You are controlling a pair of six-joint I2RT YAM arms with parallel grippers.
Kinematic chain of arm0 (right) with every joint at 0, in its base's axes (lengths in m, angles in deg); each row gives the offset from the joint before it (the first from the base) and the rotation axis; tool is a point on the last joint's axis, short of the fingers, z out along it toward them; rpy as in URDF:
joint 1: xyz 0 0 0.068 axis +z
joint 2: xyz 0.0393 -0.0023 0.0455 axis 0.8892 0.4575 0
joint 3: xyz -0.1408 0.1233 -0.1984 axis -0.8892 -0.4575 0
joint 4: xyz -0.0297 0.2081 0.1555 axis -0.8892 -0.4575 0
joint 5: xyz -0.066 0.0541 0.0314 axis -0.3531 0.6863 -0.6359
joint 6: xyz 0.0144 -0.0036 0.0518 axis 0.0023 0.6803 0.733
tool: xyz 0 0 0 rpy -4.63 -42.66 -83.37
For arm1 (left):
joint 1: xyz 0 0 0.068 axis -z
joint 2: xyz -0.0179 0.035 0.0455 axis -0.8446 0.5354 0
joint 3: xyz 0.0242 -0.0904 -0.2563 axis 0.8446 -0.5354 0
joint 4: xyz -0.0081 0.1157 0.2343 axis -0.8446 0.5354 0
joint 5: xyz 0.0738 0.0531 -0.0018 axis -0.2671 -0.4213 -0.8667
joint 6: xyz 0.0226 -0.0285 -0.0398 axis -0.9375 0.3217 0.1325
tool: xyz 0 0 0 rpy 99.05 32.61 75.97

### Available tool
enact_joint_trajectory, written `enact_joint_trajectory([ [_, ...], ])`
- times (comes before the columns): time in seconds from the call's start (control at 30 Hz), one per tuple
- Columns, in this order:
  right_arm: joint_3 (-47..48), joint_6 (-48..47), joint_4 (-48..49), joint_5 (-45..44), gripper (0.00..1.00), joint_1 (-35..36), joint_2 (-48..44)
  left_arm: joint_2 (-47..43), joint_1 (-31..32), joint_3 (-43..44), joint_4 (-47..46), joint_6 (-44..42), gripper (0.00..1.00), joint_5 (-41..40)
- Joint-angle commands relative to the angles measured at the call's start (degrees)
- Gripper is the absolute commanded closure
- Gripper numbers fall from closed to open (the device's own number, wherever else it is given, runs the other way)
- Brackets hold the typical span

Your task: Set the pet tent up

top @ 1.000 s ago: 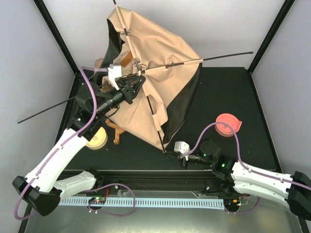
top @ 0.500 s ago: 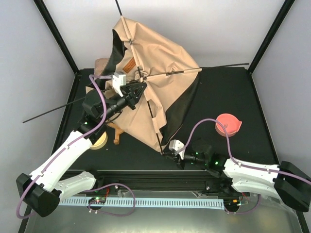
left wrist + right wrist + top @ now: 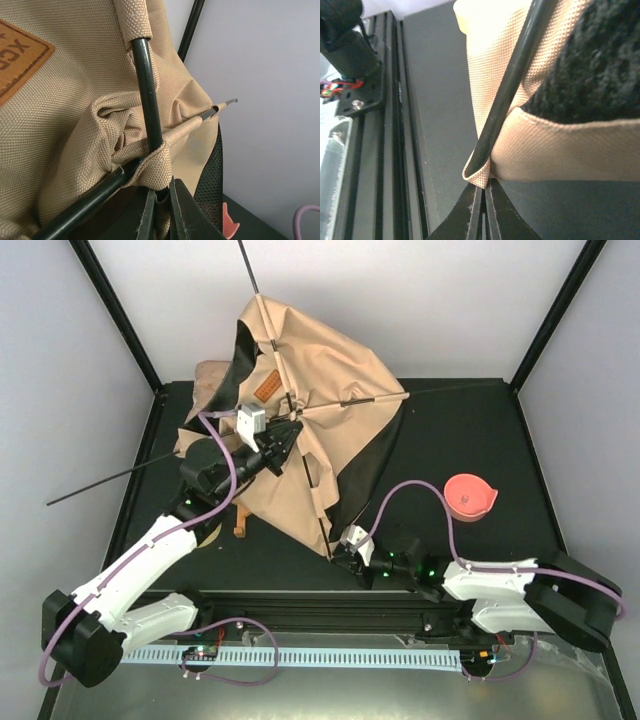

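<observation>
The pet tent [image 3: 330, 410] is standing half-raised at the far left of the table [image 3: 470, 430]. The left hand [image 3: 291, 430], fingers pressed nearly together, is pinching the webbing loop [image 3: 157, 167] where its poles [image 3: 145, 85] are crossing. The right hand [image 3: 338, 554] is likewise nipping its near corner sleeve [image 3: 477, 175].

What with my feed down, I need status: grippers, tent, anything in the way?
Left gripper shut on pet tent at the pole crossing. Right gripper shut on its near corner loop. Tent partly raised. Pink cup off right, apart from it.
</observation>
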Motion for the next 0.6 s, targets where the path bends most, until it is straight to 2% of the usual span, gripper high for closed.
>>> enact_joint_trajectory([
  [0.0, 1.1, 5.1, 10.2, -1.7, 0.94, 0.3, 6.8, 0.0, 0.7, -5.2, -10.5, -6.4, 0.98, 0.4],
  [0.27, 1.6, 10.7, 22.1, -3.5, 0.93, 0.3, 20.4, 1.8, 2.3, -16.4, -20.4, -10.9, 0.98, 0.3],
  [0.57, 2.6, 9.3, 17.7, -4.2, 0.79, 0.3, 22.1, 0.8, 2.5, -17.5, -19.0, -11.8, 0.98, -0.9],
])
